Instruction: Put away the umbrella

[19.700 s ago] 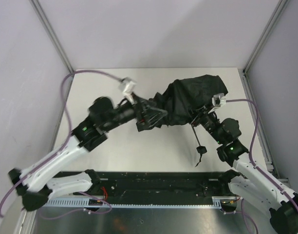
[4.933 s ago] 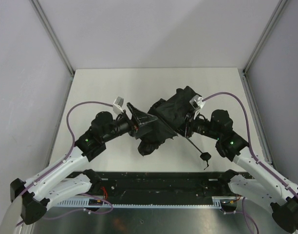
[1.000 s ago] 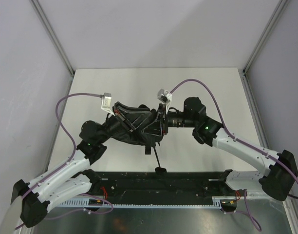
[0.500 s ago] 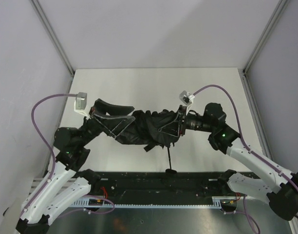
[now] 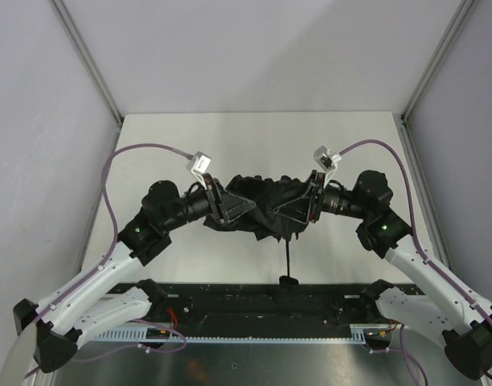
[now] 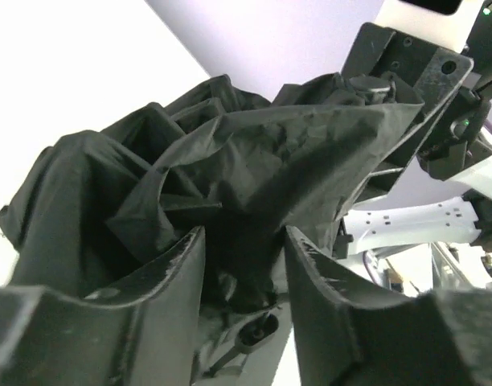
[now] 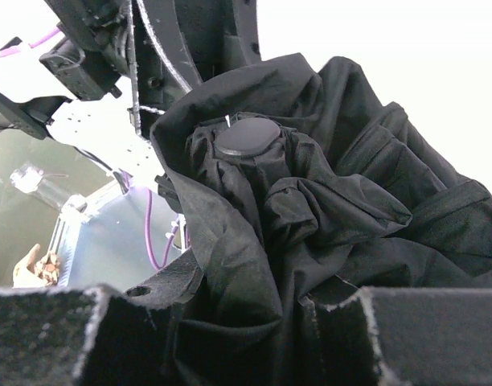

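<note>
The umbrella (image 5: 266, 211) is basically a crumpled wad of black fabric strung between the two arms, over the middle of the table (image 5: 230, 145) and a bit toward the near side. Its thin shaft (image 5: 288, 256) pokes out of the bundle toward the arm bases, with the little knob handle (image 5: 288, 280) on the end, right by the table's near edge. The round end cap (image 7: 246, 137) shows in the right wrist view, buried in folds.

The right tool (image 7: 246, 322) is clamped on the fabric at the right end, and cloth bulges up between its fingers (image 7: 423, 338). The left tool (image 6: 244, 273) is at the left end, jaws fairly wide with folds sitting between them. Honestly can't tell if it's actually pinching anything. Can't tell if the bundle touches the table either.
</note>
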Controlling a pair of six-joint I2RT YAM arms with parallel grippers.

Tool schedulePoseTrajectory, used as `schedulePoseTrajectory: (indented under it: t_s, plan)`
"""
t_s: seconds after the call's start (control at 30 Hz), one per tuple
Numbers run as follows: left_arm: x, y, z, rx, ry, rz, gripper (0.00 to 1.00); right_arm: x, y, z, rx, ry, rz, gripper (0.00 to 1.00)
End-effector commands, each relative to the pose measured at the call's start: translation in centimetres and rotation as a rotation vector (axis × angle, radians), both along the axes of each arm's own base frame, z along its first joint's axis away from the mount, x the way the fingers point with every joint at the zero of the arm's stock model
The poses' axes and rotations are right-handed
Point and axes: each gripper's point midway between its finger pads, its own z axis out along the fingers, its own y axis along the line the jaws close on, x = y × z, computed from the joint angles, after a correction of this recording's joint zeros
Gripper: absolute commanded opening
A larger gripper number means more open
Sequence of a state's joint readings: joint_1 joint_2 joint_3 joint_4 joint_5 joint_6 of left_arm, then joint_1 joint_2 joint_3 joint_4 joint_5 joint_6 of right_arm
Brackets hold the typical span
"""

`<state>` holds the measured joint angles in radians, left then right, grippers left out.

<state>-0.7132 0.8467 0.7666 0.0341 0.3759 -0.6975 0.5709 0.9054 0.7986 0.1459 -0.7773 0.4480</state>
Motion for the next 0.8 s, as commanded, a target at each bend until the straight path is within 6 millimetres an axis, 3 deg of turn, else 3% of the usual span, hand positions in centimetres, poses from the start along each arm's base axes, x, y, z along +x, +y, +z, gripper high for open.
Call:
schedulePoseTrajectory:
  t_s: [0.0, 0.07, 0.1, 0.23, 0.3, 0.33, 0.43, 0.47, 0.57, 0.77]
  plan:
    - [0.1, 1.3, 3.6, 0.01, -0.142, 0.05, 0.35, 0.5, -1.4, 1.2, 0.007, -0.068, -0.054, 0.0]
    - [0.4, 2.5, 3.2, 0.054, -0.143, 0.108, 0.12, 0.5, -2.0, 1.5, 0.011, -0.066, -0.065, 0.0]
    - [0.7, 3.4, 2.8, 0.081, -0.131, 0.148, 0.06, 0.3, -2.2, 1.8, 0.019, -0.072, -0.061, 0.0]
    - [0.8, 7.6, 5.4, 0.091, -0.204, 0.289, 0.0, 0.7, -3.1, 1.6, 0.003, -0.064, -0.082, 0.0]
    - [0.1, 8.4, 6.9, 0.076, -0.241, 0.3, 0.01, 1.1, -3.6, 1.2, -0.012, -0.048, -0.096, 0.0]
    - [-0.4, 8.3, 7.3, 0.062, -0.243, 0.28, 0.11, 1.1, -3.7, 1.2, -0.011, -0.045, -0.095, 0.0]
    - [-1.3, 6.7, 7.3, 0.035, -0.197, 0.179, 0.79, 0.4, -3.7, 1.8, 0.007, -0.051, -0.063, 0.0]
    - [-1.3, 6.1, 7.1, 0.036, -0.179, 0.15, 0.89, 0.2, -3.6, 2.0, 0.012, -0.055, -0.058, 0.0]
    - [-0.3, 4.6, 6.2, 0.045, -0.128, 0.119, 0.98, 0.1, -3.5, 2.1, 0.015, -0.054, -0.055, 0.0]
    - [2.5, 1.1, 4.1, 0.129, -0.104, 0.149, 0.99, -0.3, -2.4, 1.6, 0.004, -0.059, -0.04, 0.0]
